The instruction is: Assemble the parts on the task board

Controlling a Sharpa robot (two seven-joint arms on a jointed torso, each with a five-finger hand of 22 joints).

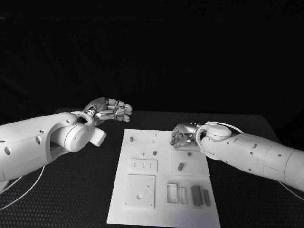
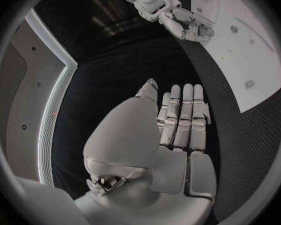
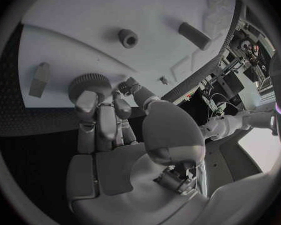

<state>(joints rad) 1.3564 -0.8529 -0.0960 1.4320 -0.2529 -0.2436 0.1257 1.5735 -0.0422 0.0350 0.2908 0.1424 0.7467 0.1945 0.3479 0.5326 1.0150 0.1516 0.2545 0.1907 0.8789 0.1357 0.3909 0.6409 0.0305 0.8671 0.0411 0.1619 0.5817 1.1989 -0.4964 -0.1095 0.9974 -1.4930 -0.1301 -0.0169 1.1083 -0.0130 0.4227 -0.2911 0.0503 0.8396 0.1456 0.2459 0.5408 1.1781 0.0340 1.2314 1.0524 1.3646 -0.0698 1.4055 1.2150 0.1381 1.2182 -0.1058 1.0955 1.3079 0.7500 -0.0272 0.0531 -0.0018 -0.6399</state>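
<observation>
Black desk, with the white task board [image 1: 159, 209] in its middle. At the board's far right edge: right hand [image 1: 185, 135], fingers [image 3: 85, 102] part open at a round ribbed part [image 3: 90, 82] on the white surface, probably to lift or turn it into its seat. Beside the far left corner: left hand [image 1: 112, 110], raised, empty, fingers not gripping, seemingly kept clear of the work.
</observation>
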